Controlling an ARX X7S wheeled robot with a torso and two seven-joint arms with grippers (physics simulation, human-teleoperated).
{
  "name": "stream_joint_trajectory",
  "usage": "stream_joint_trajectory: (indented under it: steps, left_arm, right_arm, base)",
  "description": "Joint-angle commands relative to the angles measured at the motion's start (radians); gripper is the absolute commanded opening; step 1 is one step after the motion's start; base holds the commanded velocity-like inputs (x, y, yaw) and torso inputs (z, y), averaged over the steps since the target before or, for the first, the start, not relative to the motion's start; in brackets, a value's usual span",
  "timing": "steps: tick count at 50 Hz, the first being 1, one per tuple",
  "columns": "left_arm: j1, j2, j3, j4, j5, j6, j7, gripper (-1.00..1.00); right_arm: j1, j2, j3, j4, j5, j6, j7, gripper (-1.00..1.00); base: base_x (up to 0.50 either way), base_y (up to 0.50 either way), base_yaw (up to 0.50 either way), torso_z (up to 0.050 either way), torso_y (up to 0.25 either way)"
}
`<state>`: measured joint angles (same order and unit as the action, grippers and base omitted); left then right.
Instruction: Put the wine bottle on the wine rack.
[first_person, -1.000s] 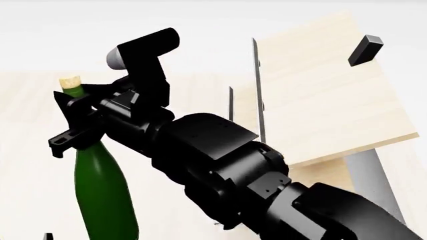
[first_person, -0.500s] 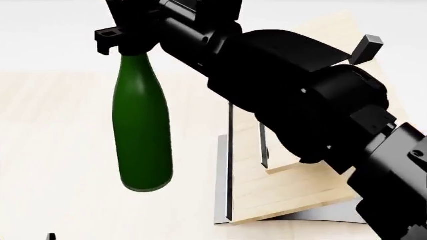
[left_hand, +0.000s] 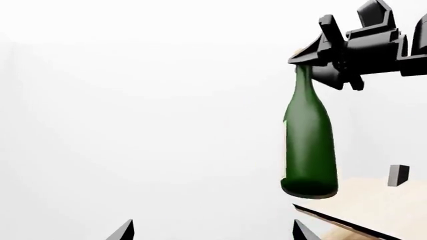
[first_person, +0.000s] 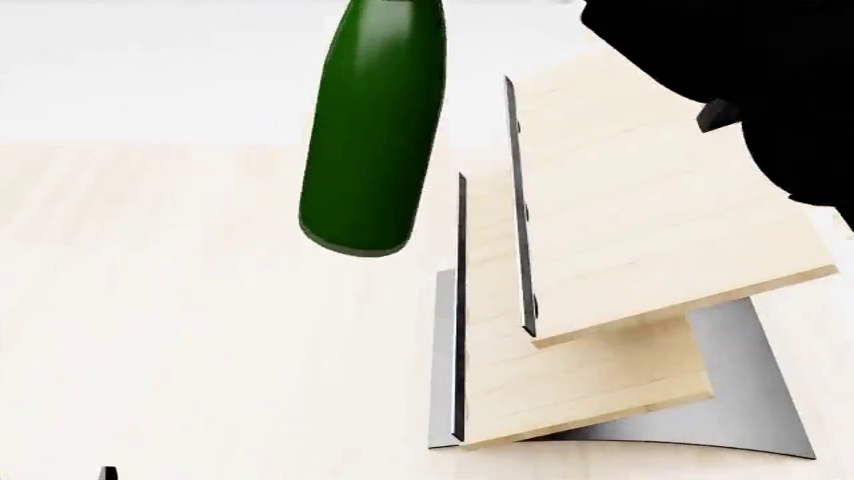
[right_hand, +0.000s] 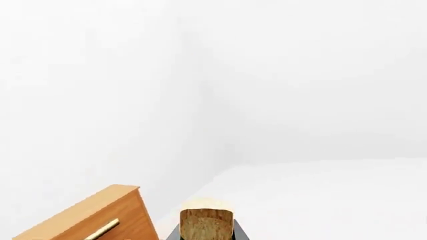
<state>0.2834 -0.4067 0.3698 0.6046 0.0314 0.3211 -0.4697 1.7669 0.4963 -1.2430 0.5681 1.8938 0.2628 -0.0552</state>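
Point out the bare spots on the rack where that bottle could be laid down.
The stepped pale wood rack has two bare boards: the upper one between its dark edge strip and the small black block, and the lower step beneath it. The hanging dark green glass bottle and the right arm crowd the space just above and beside.

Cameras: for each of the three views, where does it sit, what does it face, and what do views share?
Head view: looks down at the wine rack and the hanging wine bottle; dark arm at upper right.
Left wrist view: sideways at the right hand gripping the bottle's neck.
Right wrist view: past the cork toward a cabinet.
Shared: all show the bottle.
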Motion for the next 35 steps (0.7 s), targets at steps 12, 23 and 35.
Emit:
stream_joint_trajectory:
  steps: [12, 23, 35]
  left_arm:
    - [-0.007, -0.003, 0.007, 0.001, 0.002, -0.01, -0.004, 1.0]
    - [-0.009, -0.003, 0.011, -0.006, 0.004, -0.007, -0.007, 1.0]
    - [-0.011, -0.006, 0.015, -0.008, 0.005, -0.008, -0.01, 1.0]
  right_arm:
    - [-0.044, 0.007, 0.187, 0.303, 0.245, -0.026, 0.097, -1.0]
    - [-0.071, -0.021, 0.272, 0.489, 0.377, 0.001, 0.078, -1.0]
    - [-0.169, 0.059, 0.353, 0.368, 0.44, -0.09, 0.113, -1.0]
  base:
    - [0.0, 0.0, 0.0, 0.0, 0.0]
    - [0.0, 0.0, 0.0, 0.0, 0.001]
    - [0.0, 0.0, 0.0, 0.0, 0.001]
